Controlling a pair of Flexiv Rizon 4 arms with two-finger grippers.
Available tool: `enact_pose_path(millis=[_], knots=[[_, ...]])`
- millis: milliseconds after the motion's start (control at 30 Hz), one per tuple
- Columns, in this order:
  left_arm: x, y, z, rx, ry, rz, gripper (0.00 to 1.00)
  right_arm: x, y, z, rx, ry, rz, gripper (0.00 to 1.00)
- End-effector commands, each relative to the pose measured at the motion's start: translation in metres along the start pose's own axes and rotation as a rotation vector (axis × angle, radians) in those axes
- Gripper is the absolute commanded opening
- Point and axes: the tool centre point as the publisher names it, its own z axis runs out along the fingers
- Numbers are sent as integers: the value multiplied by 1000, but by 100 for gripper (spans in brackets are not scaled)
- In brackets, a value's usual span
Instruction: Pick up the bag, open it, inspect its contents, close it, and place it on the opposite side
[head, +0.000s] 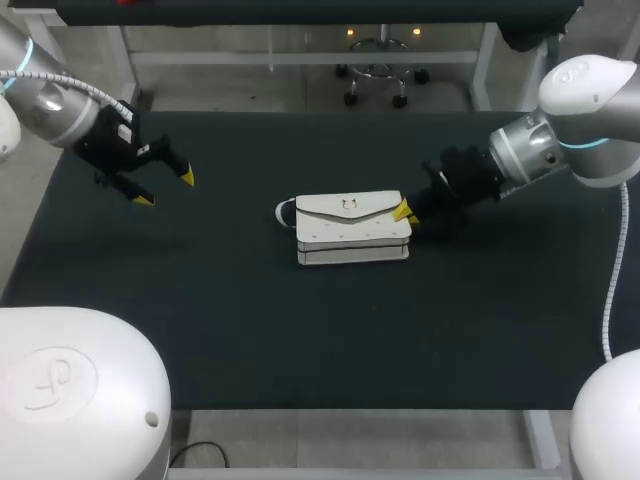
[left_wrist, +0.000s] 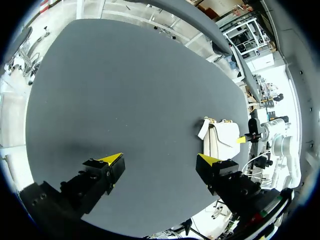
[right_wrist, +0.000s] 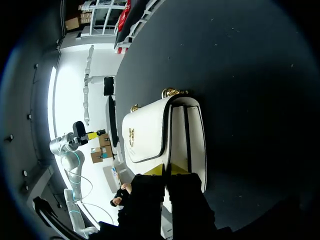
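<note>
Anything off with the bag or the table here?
Nothing stands out. The white bag lies flat on the black table, flap closed, with the right gripper at its end and the left gripper well clear.

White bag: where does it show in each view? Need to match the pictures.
Head view: the white bag lies flat mid-table, slightly toward the right arm's side.
Left wrist view: the bag is small, off to the right, just past the right-hand finger of the open left pincer, near the black table's edge.
Right wrist view: the bag is large, directly ahead of that arm's pincer.
Shared landmark: the right pincer at the bag's end, visible in all three.
</note>
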Motion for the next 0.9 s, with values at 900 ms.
enact_pose_path(millis=[900], knots=[[-67, -59, -50, -157, -190, 99, 100, -94, 86, -171, -31, 140, -22, 0]])
